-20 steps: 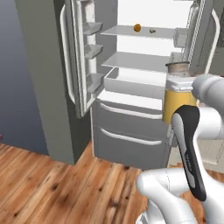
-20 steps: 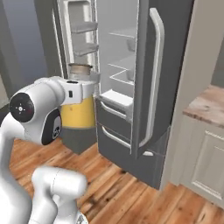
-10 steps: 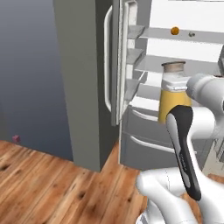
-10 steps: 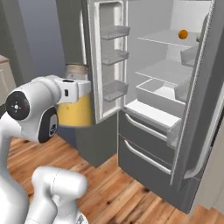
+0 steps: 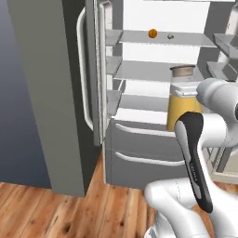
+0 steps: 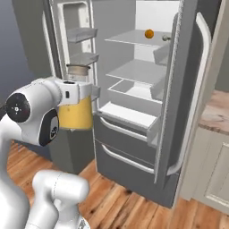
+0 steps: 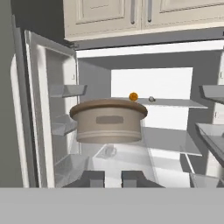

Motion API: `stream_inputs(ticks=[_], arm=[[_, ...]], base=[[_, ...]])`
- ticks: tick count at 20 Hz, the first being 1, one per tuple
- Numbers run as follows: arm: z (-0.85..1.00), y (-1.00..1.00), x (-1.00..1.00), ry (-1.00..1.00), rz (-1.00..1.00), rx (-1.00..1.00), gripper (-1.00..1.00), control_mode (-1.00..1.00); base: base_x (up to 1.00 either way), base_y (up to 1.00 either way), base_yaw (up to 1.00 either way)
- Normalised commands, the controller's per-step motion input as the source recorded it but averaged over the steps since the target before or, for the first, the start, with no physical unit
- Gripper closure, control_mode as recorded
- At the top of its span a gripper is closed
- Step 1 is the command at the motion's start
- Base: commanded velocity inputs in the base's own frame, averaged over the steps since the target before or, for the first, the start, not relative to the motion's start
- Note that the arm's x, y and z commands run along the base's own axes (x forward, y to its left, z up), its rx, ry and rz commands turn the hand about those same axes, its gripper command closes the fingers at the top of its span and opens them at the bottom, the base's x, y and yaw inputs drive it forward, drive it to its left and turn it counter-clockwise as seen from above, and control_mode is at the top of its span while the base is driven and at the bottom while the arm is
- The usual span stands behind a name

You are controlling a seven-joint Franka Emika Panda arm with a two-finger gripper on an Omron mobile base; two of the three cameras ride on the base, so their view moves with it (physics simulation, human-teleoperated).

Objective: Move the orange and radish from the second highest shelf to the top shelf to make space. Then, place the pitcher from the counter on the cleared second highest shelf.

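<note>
My gripper (image 7: 113, 178) is shut on the pitcher (image 5: 180, 110), an amber jug whose round lid (image 7: 109, 120) sits just above my fingertips (image 7: 92, 178). I hold it upright in front of the open fridge; the pitcher (image 6: 75, 112) hangs left of the fridge opening in the right base view. The orange (image 5: 152, 33) and the tiny pale radish (image 5: 170, 36) lie side by side on the thin glass top shelf (image 5: 135, 38). Below them the second highest shelf (image 5: 148, 70) is bare. The orange (image 7: 133, 96) and radish (image 7: 151, 99) show beyond the lid.
Both fridge doors stand open, the left door (image 5: 95, 69) with its bins (image 7: 63, 91) and the right door (image 6: 188, 89) with a long handle. Lower drawers (image 5: 139, 148) close the fridge bottom. The counter (image 6: 217, 112) lies at the right over cream cabinets.
The whole picture has shifted, so the base has moved and now faces the fridge interior more squarely and closer. The pitcher stays in my gripper.
</note>
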Motion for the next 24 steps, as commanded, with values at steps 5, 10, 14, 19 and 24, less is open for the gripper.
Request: stream_inputs(ticks=[5, 10, 14, 19, 24], arm=[[0.0, 0.0, 0.0, 0.0, 0.0, 0.0, 1.0, 1.0], [0.0, 0.0, 0.0, 0.0, 0.0, 0.0, 1.0, 1.0], [0.0, 0.0, 0.0, 0.0, 0.0, 0.0, 1.0, 1.0], [0.0, 0.0, 0.0, 0.0, 0.0, 0.0, 1.0, 1.0], [0.0, 0.0, 0.0, 0.0, 0.0, 0.0, 1.0, 1.0]], base=[[0.55, 0.38, -0.36], [0.56, 0.5, -0.34], [0.58, 0.45, -0.32], [0.59, 0.15, -0.29], [0.62, 0.0, -0.2]])
